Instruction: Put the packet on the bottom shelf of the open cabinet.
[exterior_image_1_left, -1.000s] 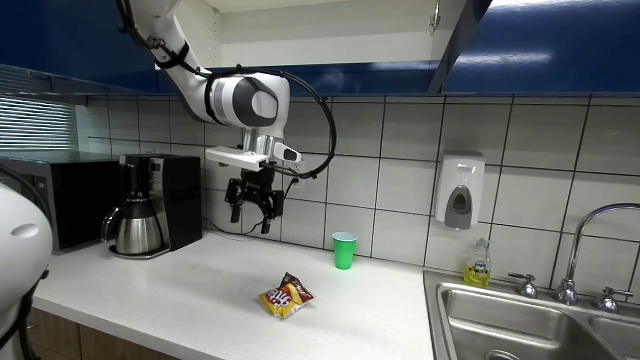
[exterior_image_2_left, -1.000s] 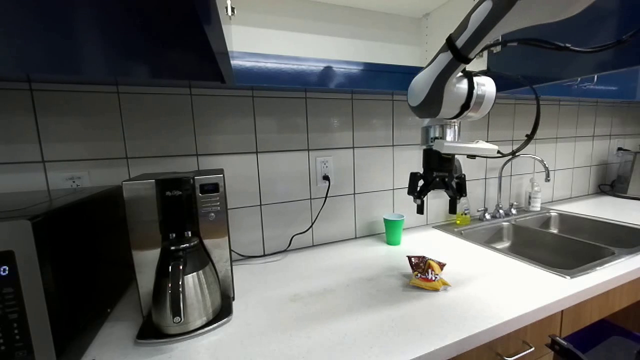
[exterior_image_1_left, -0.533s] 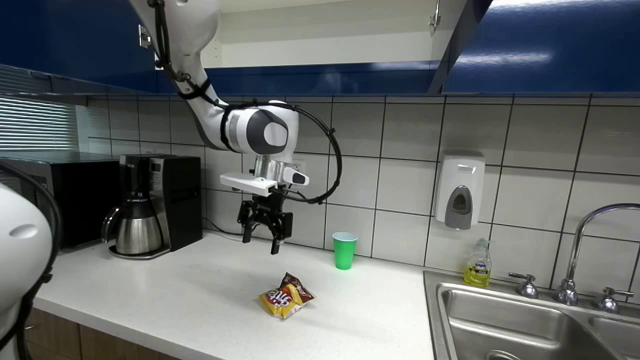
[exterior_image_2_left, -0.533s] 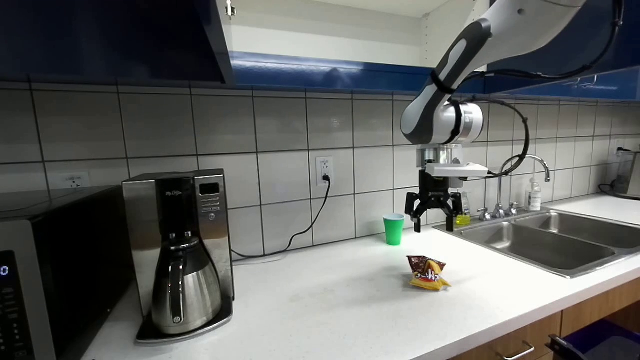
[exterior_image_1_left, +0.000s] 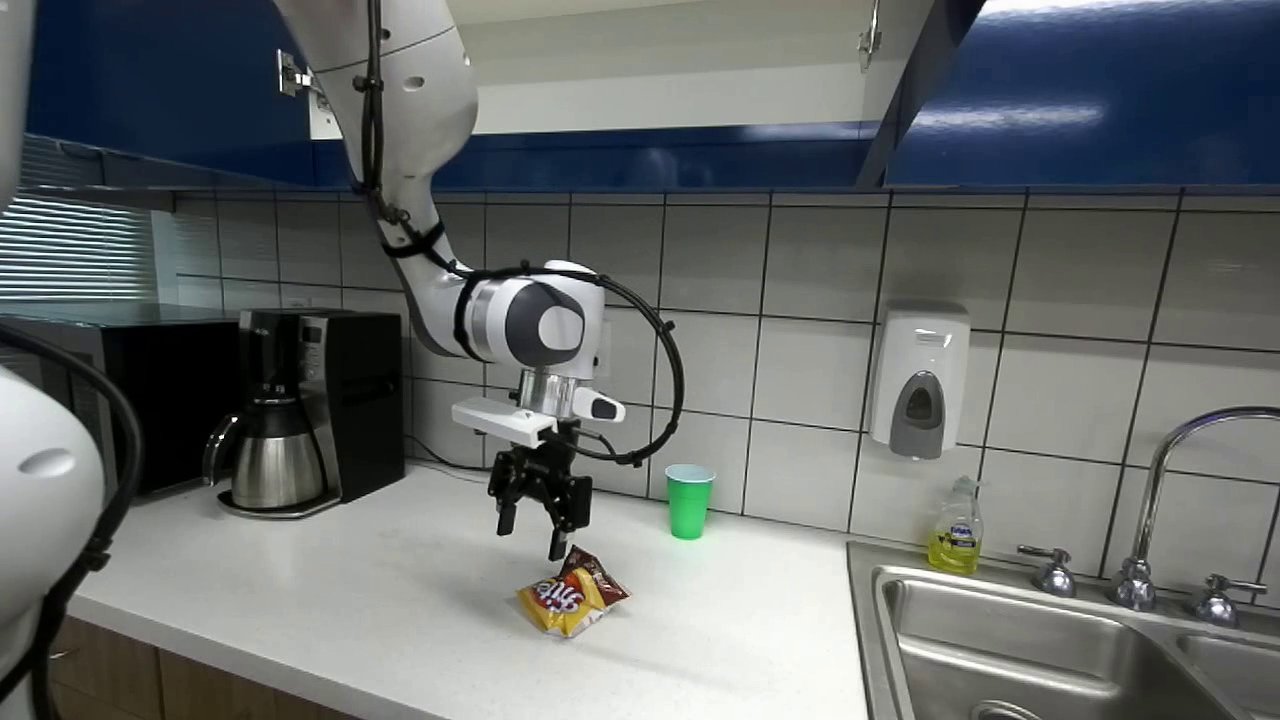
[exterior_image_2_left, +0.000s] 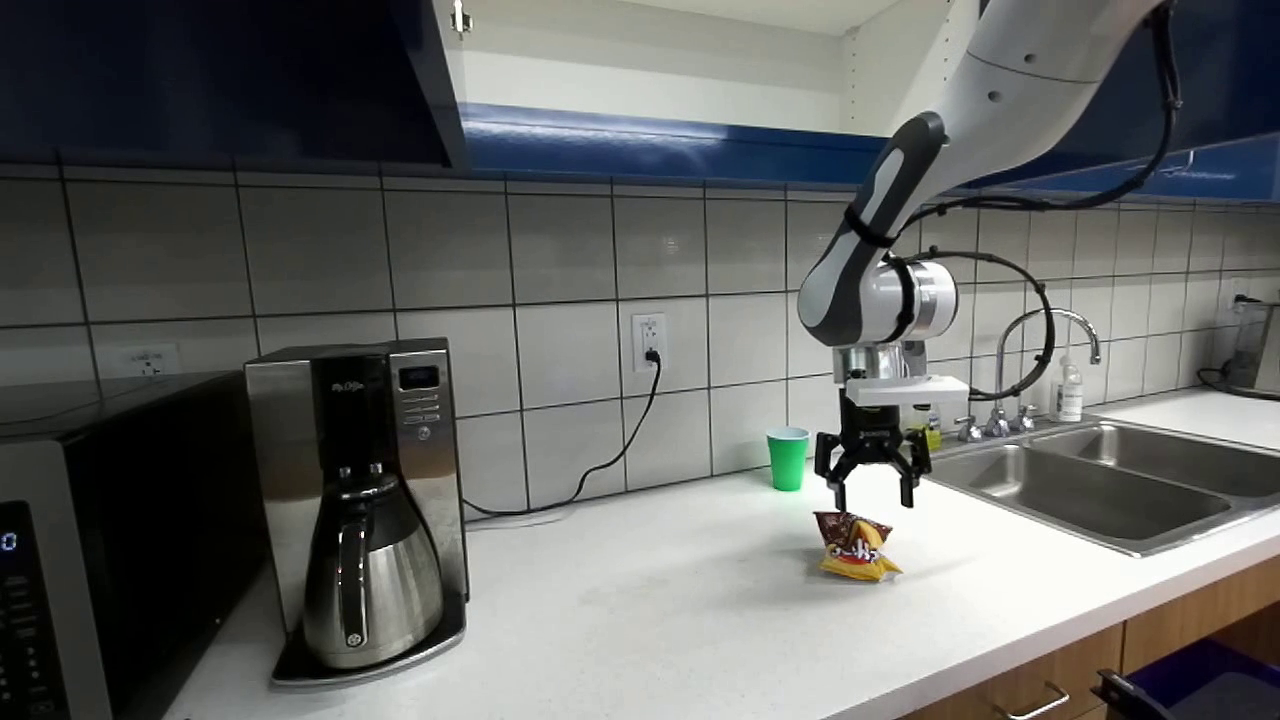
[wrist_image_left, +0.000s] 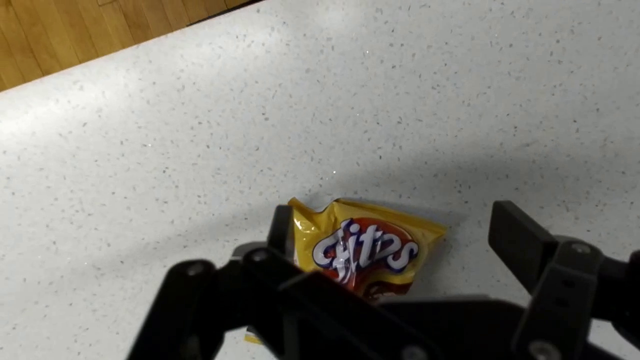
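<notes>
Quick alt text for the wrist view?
The open gripper partly hides the yellow packet, which shows mainly between the fingers, nearer the one at picture left. Speckled counter lies beneath; wood shows at upper left.

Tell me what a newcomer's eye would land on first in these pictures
Probably the big white robot arm, its open black gripper hanging over the white counter in both exterior views. Next would likely come the yellow-and-brown packet lying on that counter, then the bright green cup standing near the tiled wall. Overhead, the open blue cabinet probably draws a glance too.
</notes>
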